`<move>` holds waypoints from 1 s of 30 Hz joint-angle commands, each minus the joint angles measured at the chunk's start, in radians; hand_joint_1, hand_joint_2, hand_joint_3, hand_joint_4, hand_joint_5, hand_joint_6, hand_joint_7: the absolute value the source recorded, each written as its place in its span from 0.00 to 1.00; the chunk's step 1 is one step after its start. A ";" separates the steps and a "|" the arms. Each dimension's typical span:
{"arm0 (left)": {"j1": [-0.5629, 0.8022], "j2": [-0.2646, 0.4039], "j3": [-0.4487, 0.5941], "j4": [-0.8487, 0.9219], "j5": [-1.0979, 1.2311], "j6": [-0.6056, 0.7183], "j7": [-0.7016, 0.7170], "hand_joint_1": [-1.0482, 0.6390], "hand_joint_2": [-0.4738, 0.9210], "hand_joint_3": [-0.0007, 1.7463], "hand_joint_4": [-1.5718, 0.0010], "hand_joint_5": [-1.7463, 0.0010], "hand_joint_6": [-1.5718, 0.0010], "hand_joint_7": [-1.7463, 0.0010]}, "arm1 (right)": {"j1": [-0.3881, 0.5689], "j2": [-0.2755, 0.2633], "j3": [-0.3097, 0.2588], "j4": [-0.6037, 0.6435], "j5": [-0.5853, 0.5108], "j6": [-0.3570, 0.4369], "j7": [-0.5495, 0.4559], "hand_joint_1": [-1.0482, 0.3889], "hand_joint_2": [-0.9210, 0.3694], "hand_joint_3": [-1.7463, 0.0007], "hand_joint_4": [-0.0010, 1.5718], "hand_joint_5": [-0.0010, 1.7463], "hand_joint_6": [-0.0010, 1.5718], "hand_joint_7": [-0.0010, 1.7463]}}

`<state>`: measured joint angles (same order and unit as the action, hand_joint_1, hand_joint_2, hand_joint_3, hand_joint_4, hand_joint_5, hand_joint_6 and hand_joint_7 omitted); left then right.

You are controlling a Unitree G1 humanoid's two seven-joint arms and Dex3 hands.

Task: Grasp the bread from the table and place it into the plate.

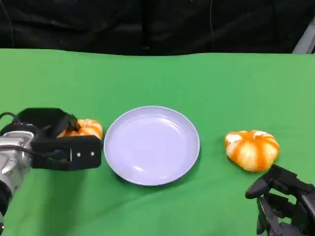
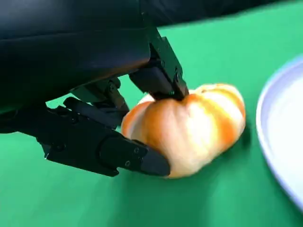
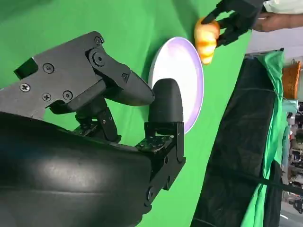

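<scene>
Left hand [image 1: 64,140] is wrapped around a bread roll [image 1: 84,128] just left of the plate [image 1: 151,145]. Left wrist view confirms it: fingers [image 2: 123,153] press the underside and near flank of the roll, another finger bears on its top, so it's gripped. Can't tell whether the roll is off the cloth or resting on it (blurred there). Plate rim sits just beside the roll, not touching.

Second roll [image 1: 252,149] lies on the green table [image 1: 221,83] to the right of the plate, apart from its rim, untouched.

Right hand [image 1: 283,201] hangs low at the near right corner, just short of that second roll, no contact. Fingers curled in, holding nothing (right wrist view shows the same: fingers [image 3: 163,106] bent, nothing between them).

Plate is pale lilac, round, nothing on it. The right wrist view also catches the left hand with its roll across the plate, a black curtain [image 3: 236,156] along the table's far edge, and a person's arm [image 3: 279,21] at the frame edge.
</scene>
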<state>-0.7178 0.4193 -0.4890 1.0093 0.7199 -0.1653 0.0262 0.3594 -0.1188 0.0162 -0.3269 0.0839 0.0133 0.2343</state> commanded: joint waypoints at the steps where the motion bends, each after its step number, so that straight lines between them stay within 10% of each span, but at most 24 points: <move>1: 0.015 0.005 0.006 -0.006 -0.010 0.010 0.017 0.53 0.95 0.00 0.50 0.28 0.30 0.99 | 0.006 -0.007 -0.004 -0.012 0.005 -0.003 -0.003 0.66 0.17 0.43 0.47 1.00 0.40 0.93; 20: 0.018 0.006 0.004 -0.006 -0.013 0.004 0.035 0.53 0.96 0.00 0.50 0.28 0.30 1.00 | 0.006 -0.007 -0.005 -0.013 0.007 -0.003 -0.002 0.66 0.18 0.43 0.47 1.00 0.40 0.93; 24: 0.022 -0.003 0.009 0.002 -0.015 0.009 0.088 0.57 1.00 0.03 0.61 0.03 0.24 0.96 | 0.008 -0.007 -0.007 -0.014 0.014 -0.005 0.002 0.67 0.17 0.43 0.47 1.00 0.39 0.93; 30: 0.024 -0.007 0.012 -0.005 -0.024 0.023 0.094 0.58 1.00 0.03 0.59 0.10 0.26 0.96 | 0.007 -0.006 -0.009 -0.004 0.021 -0.020 0.010 0.67 0.17 0.43 0.47 1.00 0.39 0.93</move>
<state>-0.7081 0.4019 -0.4891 1.0068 0.7063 -0.1527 0.1141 0.3610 -0.1188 0.0160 -0.3286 0.0883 0.0130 0.2393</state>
